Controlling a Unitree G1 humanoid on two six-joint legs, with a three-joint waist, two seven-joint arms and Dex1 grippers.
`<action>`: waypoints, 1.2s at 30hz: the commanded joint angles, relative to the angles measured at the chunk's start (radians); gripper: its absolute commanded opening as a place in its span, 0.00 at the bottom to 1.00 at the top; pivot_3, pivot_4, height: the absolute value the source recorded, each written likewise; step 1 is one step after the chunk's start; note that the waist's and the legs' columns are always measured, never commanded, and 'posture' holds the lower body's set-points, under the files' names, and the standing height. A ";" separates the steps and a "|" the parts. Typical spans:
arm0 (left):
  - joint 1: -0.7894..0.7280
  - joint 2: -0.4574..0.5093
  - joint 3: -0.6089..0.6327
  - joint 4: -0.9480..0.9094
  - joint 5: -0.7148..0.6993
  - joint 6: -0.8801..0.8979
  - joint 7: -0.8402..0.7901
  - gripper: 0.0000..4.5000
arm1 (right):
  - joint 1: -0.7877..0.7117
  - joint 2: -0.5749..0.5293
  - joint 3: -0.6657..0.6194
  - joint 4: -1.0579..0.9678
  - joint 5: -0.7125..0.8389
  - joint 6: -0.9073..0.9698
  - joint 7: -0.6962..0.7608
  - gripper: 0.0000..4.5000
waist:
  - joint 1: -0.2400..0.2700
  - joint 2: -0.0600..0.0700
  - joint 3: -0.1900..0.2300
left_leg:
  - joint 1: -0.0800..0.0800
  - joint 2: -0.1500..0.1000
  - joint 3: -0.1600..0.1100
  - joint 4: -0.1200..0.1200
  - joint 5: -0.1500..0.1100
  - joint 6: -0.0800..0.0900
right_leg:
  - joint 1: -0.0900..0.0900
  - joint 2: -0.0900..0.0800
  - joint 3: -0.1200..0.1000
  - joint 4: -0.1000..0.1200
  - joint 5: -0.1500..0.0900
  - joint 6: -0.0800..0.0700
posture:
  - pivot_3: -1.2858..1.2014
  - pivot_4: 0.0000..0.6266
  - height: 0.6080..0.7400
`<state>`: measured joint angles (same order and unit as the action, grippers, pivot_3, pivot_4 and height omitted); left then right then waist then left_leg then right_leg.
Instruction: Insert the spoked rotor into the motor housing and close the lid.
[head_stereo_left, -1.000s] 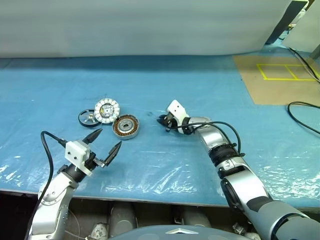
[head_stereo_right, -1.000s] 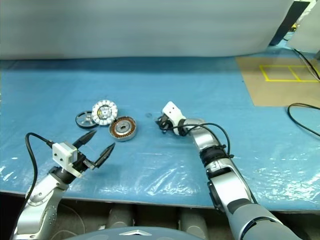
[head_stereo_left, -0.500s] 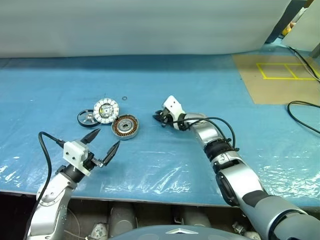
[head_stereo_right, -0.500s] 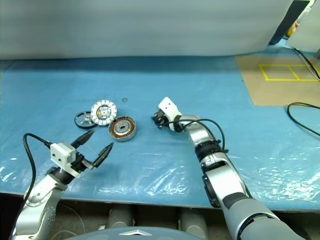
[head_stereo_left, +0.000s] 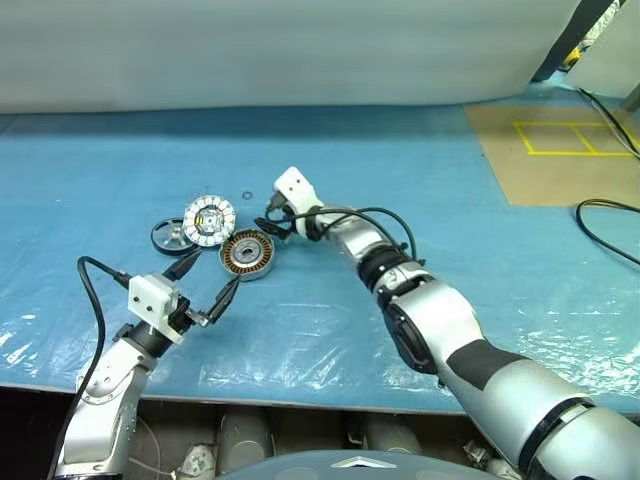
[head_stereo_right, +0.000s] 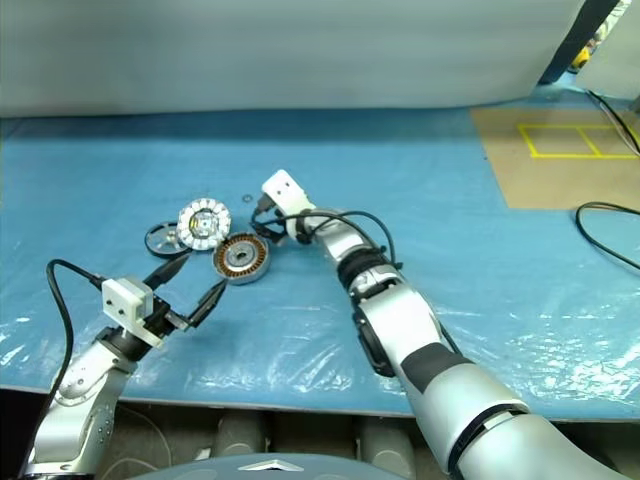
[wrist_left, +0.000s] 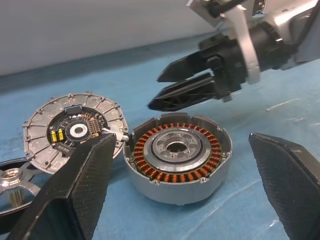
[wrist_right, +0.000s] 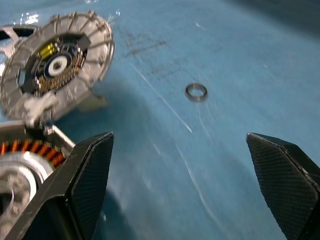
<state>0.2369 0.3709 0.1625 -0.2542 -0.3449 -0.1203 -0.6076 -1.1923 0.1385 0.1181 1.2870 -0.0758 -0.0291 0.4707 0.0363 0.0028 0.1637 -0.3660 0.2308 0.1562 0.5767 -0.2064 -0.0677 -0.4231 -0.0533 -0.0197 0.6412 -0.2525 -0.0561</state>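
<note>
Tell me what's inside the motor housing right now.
The motor housing holds its coppery ring of windings around a silver centre with an open bore. No rotor sits in it; the spoked rotor lies on the table, partly under the lid. The housing's underside can't be seen.

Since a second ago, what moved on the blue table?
The right gripper swung left across the table toward the motor housing and opened its fingers; it holds nothing. The left gripper stayed put, open. The housing, the lid and the spoked rotor lie where they were.
</note>
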 joint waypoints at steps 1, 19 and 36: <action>0.021 0.000 0.006 -0.057 0.008 -0.003 0.018 1.00 | -0.074 0.035 -0.030 0.022 -0.002 0.008 -0.064 0.99 | 0.002 0.000 0.000 | 0.000 0.000 0.000 0.000 0.000 0.000 | 0.000 0.000 0.000 0.000 0.000 0.000 | 0.52 0.24 1.00; -0.012 0.007 0.005 -0.069 0.005 0.026 0.039 1.00 | -0.105 -0.006 -0.088 0.002 -0.001 -0.055 0.073 0.99 | 0.003 0.000 0.000 | -0.001 0.001 0.000 0.001 0.000 -0.001 | 0.000 0.000 -0.001 0.001 0.000 0.000 | 0.52 0.24 1.00; -0.088 0.007 0.006 -0.033 -0.007 0.047 0.017 1.00 | 0.142 -0.162 -0.022 -0.388 0.032 -0.082 0.421 0.99 | 0.005 -0.001 0.000 | -0.002 0.001 0.000 0.004 0.002 0.003 | 0.000 0.000 -0.002 0.002 0.000 0.000 | 0.52 0.24 1.00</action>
<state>0.1513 0.3722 0.1596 -0.2809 -0.3369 -0.0663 -0.5855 -1.0550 -0.0160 0.0910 0.9879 -0.0725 -0.1168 0.8649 0.0413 0.0021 0.1636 -0.3678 0.2318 0.1558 0.5808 -0.2045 -0.0645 -0.4231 -0.0532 -0.0211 0.6435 -0.2520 -0.0559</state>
